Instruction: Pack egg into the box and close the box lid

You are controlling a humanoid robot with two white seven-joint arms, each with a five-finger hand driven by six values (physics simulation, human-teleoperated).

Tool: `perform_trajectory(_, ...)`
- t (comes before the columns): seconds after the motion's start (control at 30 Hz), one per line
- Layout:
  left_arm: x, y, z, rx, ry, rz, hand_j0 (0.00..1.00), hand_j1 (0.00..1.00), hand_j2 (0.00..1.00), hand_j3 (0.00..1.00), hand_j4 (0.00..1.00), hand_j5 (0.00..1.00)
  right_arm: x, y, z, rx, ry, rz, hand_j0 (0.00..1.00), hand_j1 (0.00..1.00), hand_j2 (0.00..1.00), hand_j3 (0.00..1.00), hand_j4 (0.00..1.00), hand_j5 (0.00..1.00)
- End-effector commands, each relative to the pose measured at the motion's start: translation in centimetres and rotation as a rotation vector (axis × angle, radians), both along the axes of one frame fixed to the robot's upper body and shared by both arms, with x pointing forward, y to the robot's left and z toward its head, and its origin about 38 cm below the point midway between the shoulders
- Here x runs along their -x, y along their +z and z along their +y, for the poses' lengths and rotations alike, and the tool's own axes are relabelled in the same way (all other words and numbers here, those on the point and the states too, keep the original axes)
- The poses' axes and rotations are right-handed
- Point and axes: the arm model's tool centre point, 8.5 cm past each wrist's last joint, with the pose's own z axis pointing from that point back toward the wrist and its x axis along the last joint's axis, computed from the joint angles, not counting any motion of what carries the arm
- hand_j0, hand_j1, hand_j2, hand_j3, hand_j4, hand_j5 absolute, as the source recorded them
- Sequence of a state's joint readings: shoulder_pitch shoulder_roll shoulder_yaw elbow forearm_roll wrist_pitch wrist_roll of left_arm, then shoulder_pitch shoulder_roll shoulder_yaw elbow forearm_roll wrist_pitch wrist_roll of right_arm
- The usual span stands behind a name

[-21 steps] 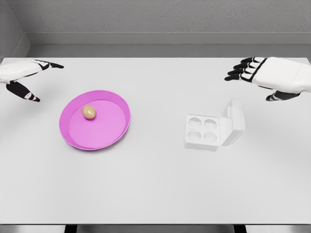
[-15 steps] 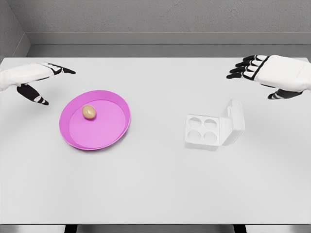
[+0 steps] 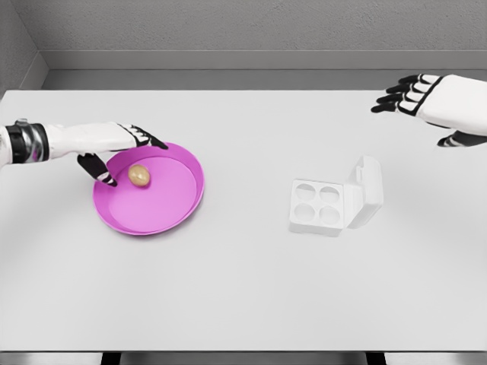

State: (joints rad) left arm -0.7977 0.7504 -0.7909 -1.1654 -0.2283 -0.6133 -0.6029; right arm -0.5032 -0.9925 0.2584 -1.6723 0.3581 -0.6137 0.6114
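A tan egg (image 3: pixel 138 176) lies in the left half of a magenta plate (image 3: pixel 169 205) on the white table. My left hand (image 3: pixel 125 152) hovers over the plate's upper left rim, fingers spread and open, thumb just left of the egg and not touching it. A white egg box (image 3: pixel 326 206) with four empty cups sits right of centre, its lid (image 3: pixel 369 188) standing open on the right side. My right hand (image 3: pixel 426 103) floats open at the upper right, well above and behind the box.
The table's far edge (image 3: pixel 243 90) meets a grey wall. The near edge (image 3: pixel 243 351) runs along the bottom of the view.
My left hand has moved right from the table's left edge to the plate, beside the egg. My right hand has drifted right and up, away from the box.
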Motion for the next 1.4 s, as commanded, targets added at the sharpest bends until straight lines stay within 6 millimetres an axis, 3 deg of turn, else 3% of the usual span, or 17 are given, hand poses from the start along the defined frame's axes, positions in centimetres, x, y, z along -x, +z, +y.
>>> perform_trajectory(0.0, 0.1, -0.5, -0.3, -0.002, -0.006, 0.014, 0.99, 0.99, 0.99, 0.99, 0.99, 0.99, 0.0, 0.4, -0.1, -0.006, -0.004, -0.009, 1.00, 1.00, 1.00, 1.00, 1.00, 1.00)
perform_trajectory(0.13, 0.1, -0.9, -0.3, -0.051, -0.014, 0.006, 0.92, 0.92, 0.92, 0.92, 0.92, 0.92, 0.6, 0.7, -3.5, 0.025, -0.089, 0.008, 1.00, 1.00, 1.00, 1.00, 1.00, 1.00)
perform_trajectory(0.3, -0.3, -1.5, -0.8, -0.075, -0.015, 0.005, 0.92, 0.92, 0.92, 0.92, 0.92, 0.92, 0.2, -0.7, -8.3, 0.015, -0.227, 0.068, 1.00, 1.00, 1.00, 1.00, 1.00, 1.00)
perform_trajectory(0.37, -0.3, -1.5, -1.0, -0.073, -0.017, 0.005, 0.90, 0.90, 0.90, 0.90, 0.90, 0.90, 0.3, -0.8, -8.4, 0.013, -0.227, 0.075, 1.00, 1.00, 1.00, 1.00, 1.00, 1.00)
perform_trajectory(0.4, -0.4, -1.6, -1.2, -0.072, -0.022, 0.004, 0.90, 0.90, 0.90, 0.90, 0.90, 0.90, 0.8, -2.4, -8.5, 0.034, -0.229, 0.123, 1.00, 1.00, 1.00, 1.00, 1.00, 1.00)
perform_trajectory(0.6, -0.3, -1.8, -1.2, -0.077, -0.021, 0.007, 0.87, 0.87, 0.87, 0.87, 0.87, 0.87, 2.5, -7.2, -8.7, 0.103, -0.232, 0.234, 1.00, 1.00, 1.00, 1.00, 1.00, 1.00)
perform_trajectory(0.93, -0.2, -2.2, -1.0, -0.082, -0.019, 0.016, 0.82, 0.82, 0.82, 0.82, 0.82, 0.82, 3.0, -11.0, -6.9, 0.170, -0.185, 0.296, 1.00, 1.00, 1.00, 1.00, 1.00, 1.00)
perform_trajectory(1.03, -0.2, -2.3, -1.1, -0.097, -0.022, 0.011, 0.75, 0.75, 0.75, 0.75, 0.75, 0.75, 3.2, -11.3, -6.0, 0.191, -0.157, 0.293, 1.00, 1.00, 1.00, 1.00, 1.00, 1.00)
perform_trajectory(1.37, -0.1, -2.5, -0.9, -0.103, -0.021, 0.016, 0.75, 0.75, 0.75, 0.75, 0.75, 0.75, 3.7, -10.7, -4.7, 0.217, -0.112, 0.270, 1.00, 1.00, 1.00, 1.00, 1.00, 1.00)
